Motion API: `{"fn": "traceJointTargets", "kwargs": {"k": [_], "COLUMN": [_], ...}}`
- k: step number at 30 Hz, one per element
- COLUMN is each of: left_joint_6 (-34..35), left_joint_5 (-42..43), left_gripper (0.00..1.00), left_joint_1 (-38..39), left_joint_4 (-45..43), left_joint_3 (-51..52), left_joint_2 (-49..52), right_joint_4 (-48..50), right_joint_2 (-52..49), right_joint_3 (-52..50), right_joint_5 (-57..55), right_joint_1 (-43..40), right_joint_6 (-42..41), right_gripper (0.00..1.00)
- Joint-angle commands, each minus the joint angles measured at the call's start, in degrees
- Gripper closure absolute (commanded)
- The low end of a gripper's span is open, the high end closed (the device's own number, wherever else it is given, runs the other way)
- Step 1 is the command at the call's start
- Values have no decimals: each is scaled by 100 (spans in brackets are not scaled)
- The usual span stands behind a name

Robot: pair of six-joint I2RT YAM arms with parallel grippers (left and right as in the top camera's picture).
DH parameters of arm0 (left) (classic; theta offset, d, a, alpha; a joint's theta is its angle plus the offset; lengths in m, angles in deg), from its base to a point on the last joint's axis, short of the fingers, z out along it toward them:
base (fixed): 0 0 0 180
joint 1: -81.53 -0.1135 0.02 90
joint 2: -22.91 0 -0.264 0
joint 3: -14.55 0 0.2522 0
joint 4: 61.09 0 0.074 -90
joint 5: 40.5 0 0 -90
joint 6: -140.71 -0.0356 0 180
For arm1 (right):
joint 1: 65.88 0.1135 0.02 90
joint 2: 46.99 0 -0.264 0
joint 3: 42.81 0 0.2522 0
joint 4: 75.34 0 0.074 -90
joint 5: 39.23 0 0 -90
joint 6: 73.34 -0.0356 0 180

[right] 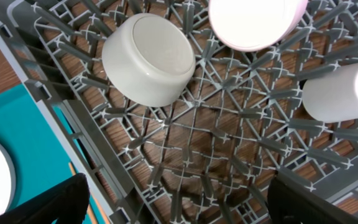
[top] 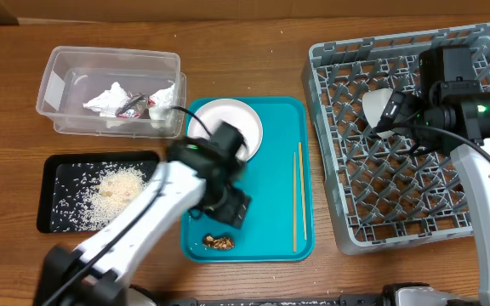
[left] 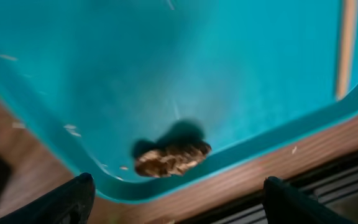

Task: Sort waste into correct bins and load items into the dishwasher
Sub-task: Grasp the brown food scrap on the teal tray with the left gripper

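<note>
A brown food scrap (top: 219,242) lies in the front left corner of the teal tray (top: 275,229); it also shows in the left wrist view (left: 171,157). My left gripper (top: 230,206) hovers over the tray just behind the scrap, open and empty (left: 179,199). A white plate (top: 238,119) and two chopsticks (top: 298,195) lie on the tray. My right gripper (top: 394,110) is open and empty over the grey dishwasher rack (top: 347,212), above bare rack grid (right: 185,149). A white bowl (right: 148,59) sits upside down in the rack beside two other white dishes.
A clear plastic bin (top: 66,76) with crumpled wrappers stands at the back left. A black tray (top: 66,161) with rice sits at the front left. The rack's left wall borders the teal tray (right: 17,130).
</note>
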Motion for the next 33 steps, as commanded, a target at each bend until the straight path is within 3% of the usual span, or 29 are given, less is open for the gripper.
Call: {"fn": "traceJointTargets", "kwargs": {"k": [1, 7, 12, 16, 17, 20, 24, 29, 33], "left_joint_6": [-127, -125, -116, -107, -107, -83, 332, 590, 802], "left_joint_5": [-2, -22, -20, -24, -26, -92, -588, -798, -1082], "left_gripper": [12, 13, 23, 44, 58, 77, 96, 96, 96], "left_joint_1": [420, 824, 826, 826, 822, 815, 765, 553, 70], "left_joint_4": [37, 85, 68, 13, -37, -109, -59, 107, 103], "left_joint_3": [199, 289, 289, 289, 289, 282, 197, -98, -299], "left_joint_2": [492, 1316, 1847, 2033, 2033, 2033, 2031, 1823, 1062], "right_joint_4": [26, 26, 24, 26, 26, 26, 24, 4, -15], "right_joint_2": [-22, -22, -22, -22, -22, -22, -22, -22, -22], "right_joint_3": [20, 20, 20, 20, 20, 20, 20, 20, 20], "right_joint_5": [66, 63, 63, 63, 63, 63, 63, 61, 61], "right_joint_1": [-26, -26, -26, -26, -26, -26, -26, -26, -26], "right_joint_6": [9, 9, 9, 9, 9, 9, 9, 11, 28], "right_gripper": [6, 6, 6, 6, 6, 6, 6, 6, 6]}}
